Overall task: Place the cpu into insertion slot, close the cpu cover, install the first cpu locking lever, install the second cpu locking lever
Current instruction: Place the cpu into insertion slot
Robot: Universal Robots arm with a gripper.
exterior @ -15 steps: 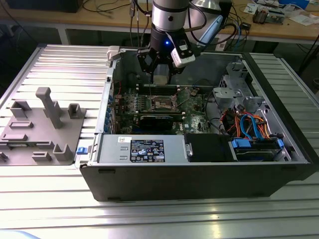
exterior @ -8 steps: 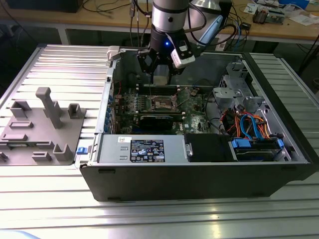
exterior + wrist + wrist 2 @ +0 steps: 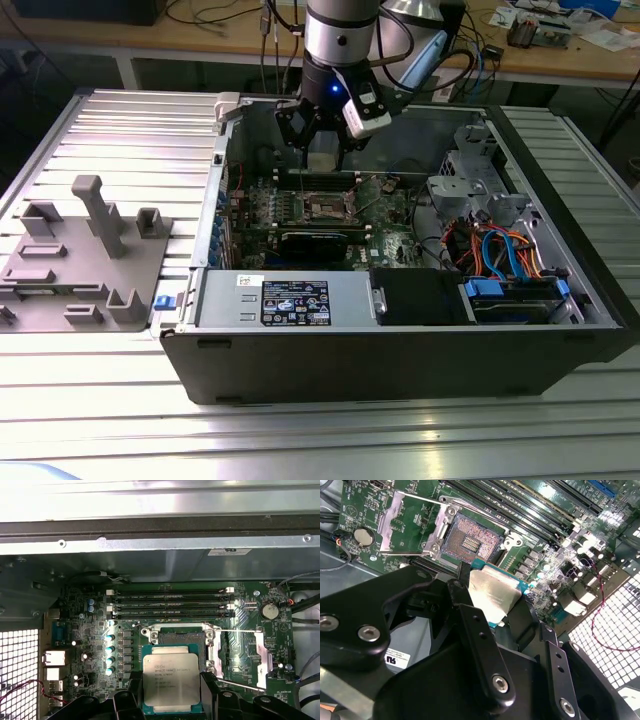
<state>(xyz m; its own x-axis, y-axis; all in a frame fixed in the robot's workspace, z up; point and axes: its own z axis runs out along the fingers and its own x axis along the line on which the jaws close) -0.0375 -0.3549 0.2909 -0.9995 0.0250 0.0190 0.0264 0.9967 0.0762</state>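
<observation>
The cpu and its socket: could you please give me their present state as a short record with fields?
cpu: held by the tool at two opposite edges, metal top showing
insertion slot: empty, contacts exposed; cpu hangs above it, not seated
cpu cover: swung open, lying beside the slot
task state: cpu picked up, not yet inserted

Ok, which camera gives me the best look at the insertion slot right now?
The second wrist view: the insertion slot lies uncovered, its contact field plain. In the first wrist view the cpu, held in the gripper, hides part of it. The exterior view shows it small, beneath the gripper.
</observation>
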